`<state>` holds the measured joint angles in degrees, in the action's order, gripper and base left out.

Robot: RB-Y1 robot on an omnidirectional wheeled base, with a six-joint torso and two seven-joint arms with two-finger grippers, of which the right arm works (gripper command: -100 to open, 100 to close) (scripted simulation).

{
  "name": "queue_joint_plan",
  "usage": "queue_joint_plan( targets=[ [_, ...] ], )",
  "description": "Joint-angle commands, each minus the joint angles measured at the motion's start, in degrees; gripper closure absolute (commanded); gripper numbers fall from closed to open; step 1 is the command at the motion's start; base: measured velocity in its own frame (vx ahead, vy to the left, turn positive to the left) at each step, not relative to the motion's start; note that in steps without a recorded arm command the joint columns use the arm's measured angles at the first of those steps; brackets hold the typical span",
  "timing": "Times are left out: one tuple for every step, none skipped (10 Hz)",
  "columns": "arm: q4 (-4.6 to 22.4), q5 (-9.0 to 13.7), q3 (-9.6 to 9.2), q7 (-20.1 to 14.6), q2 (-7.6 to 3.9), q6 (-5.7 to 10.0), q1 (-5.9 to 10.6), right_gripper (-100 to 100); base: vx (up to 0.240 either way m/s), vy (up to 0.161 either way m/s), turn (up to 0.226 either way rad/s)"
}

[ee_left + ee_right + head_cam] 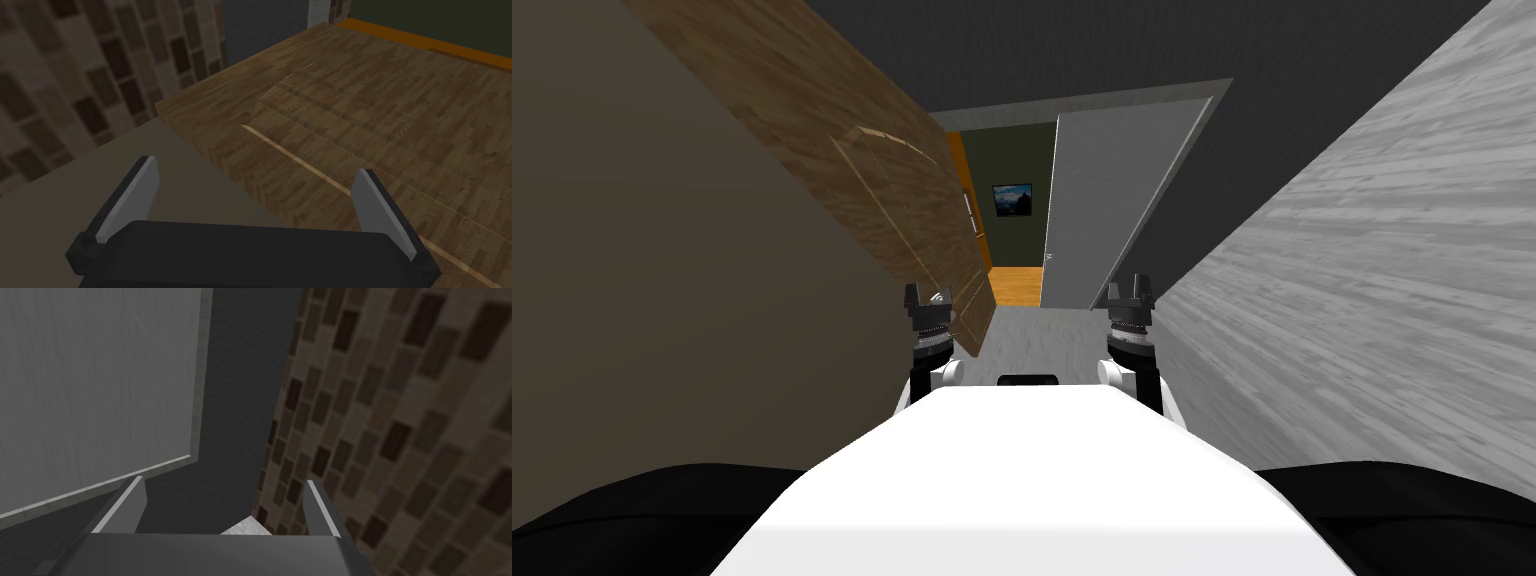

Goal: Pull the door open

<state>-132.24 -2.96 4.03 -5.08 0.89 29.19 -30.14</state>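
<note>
A brown wooden door (912,210) with an arched panel stands swung out from the left wall into the corridor, and a small pale handle (969,212) shows by its near edge. My left gripper (927,300) hangs just beside the door's near lower corner. In the left wrist view this gripper (262,210) is open, nothing between its fingers, with the door's face (360,115) and edge close ahead. My right gripper (1130,292) is at the corridor's right side; it (223,508) is open and holds nothing.
A grey door (1112,200) stands ajar at the corridor's far end on the right. Between the two doors a gap shows an orange floor (1015,285) and a dark wall with a picture (1013,199). Walls close in on both sides: brownish-grey on the left (662,300), pale grey on the right (1362,290).
</note>
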Motion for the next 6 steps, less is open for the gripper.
queue_joint_plan(
  targets=[
    [1.7, -0.2, 0.12, -0.3, -0.41, -0.01, 0.95, -100, 0.064, 0.0, -0.01],
    [2.5, -0.3, 0.17, -0.4, -0.6, -0.01, 1.43, -100, 0.099, 0.003, -0.008],
    [4.2, -0.5, 0.29, -0.7, -0.98, -0.02, 2.38, -100, 0.124, 0.029, -0.006],
    [5.0, -0.6, 0.35, -0.8, -1.17, -0.02, 2.86, -100, 0.117, 0.036, -0.009],
    [6.2, -0.7, 0.43, -1.0, -1.41, -0.03, 3.55, -100, 0.103, -0.003, -0.013],
    [7.4, -0.8, 0.52, -1.2, -1.66, -0.03, 4.24, -100, 0.105, -0.007, -0.004]
  ],
)
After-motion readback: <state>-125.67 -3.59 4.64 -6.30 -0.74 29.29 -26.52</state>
